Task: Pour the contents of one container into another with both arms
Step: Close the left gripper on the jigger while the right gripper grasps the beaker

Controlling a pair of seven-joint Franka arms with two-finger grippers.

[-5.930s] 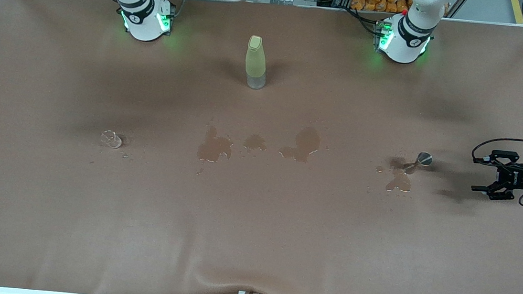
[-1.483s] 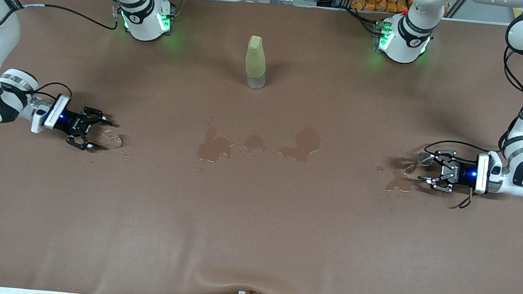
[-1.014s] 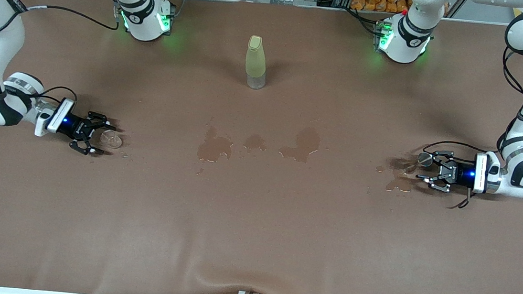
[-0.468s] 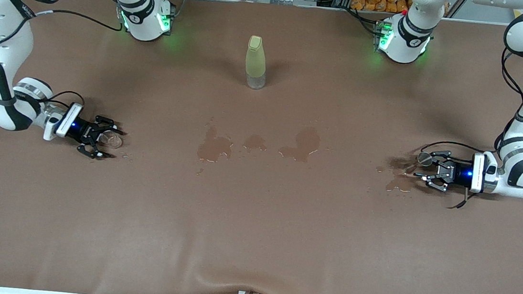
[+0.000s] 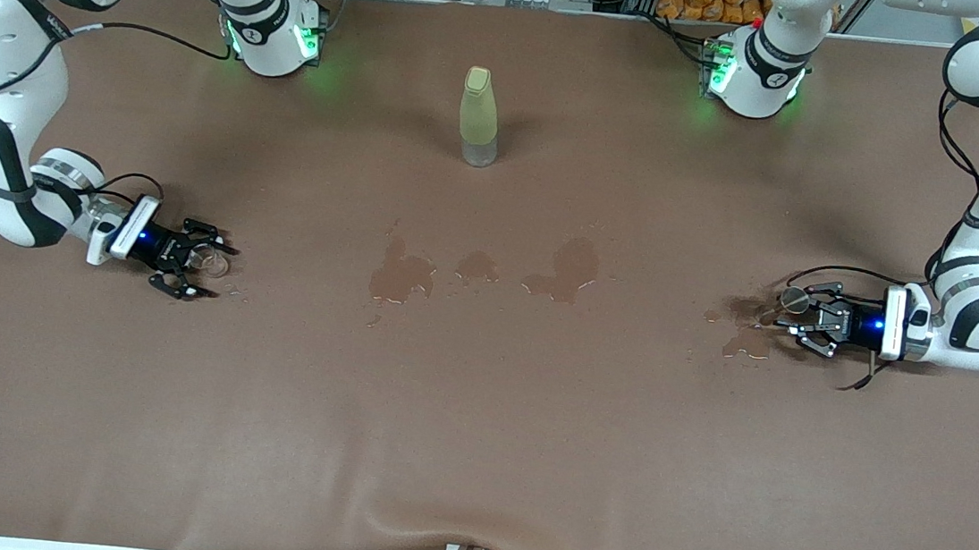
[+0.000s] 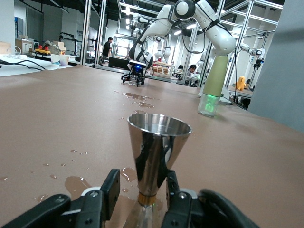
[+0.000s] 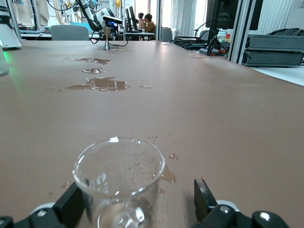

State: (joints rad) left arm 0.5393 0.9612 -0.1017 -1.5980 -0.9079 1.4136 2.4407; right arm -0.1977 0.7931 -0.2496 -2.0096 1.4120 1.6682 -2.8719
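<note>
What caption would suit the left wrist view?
Left gripper fingers flank the stem of a shiny steel cone-shaped jigger on the wet brown table.

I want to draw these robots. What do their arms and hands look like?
Both arms are white and rounded, with black bands at the joints and thin black cables looping alongside. The left gripper and right gripper are small, black and fingered, each with a blue light. Green lights glow at their bases.
</note>
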